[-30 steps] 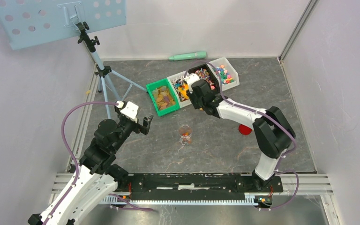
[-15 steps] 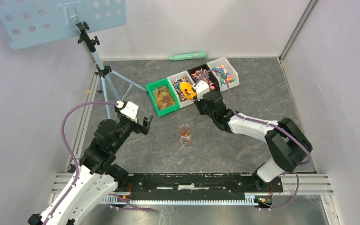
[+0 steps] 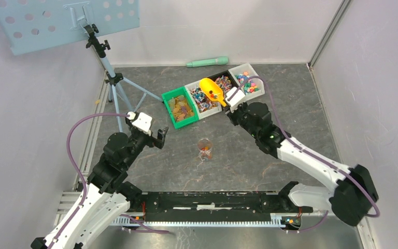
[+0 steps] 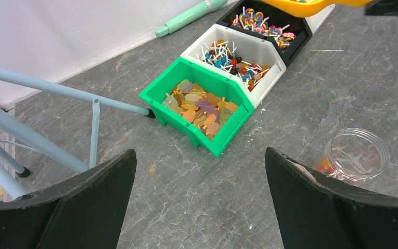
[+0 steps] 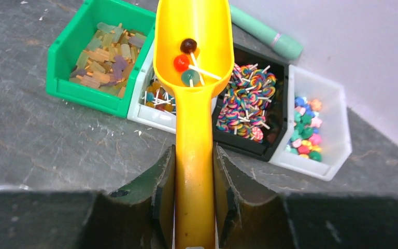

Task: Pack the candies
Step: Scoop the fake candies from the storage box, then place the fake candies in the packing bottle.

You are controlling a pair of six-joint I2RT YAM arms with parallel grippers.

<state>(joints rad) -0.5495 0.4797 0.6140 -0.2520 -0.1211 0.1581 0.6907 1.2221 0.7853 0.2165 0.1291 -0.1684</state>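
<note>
Right wrist view: right tool (image 5: 194,176) clamped on the handle of the yellow scoop (image 5: 194,135), one finger pressed to each side. Scoop bowl carries three candies (image 5: 182,63) on sticks: one dark brown, one red, one green.

Scoop held level above the row of bins at the far side of the surface (image 4: 300,98). Its bowl is over the white bin (image 5: 140,111) and the black bin (image 5: 238,148).

Row, left to right:
- green bin (image 5: 62,67) – flat pale sweets
- white bin – small lollipops
- black bin – swirled lollipops
- end bin (image 5: 337,119) – small coloured sweets

Left tool (image 4: 199,155) – fingers wide apart, gripping nothing, left of the jar (image 4: 333,142). Jar stands upright on the surface, near side of the bins, apart from them, with a few candies at its bottom.
</note>
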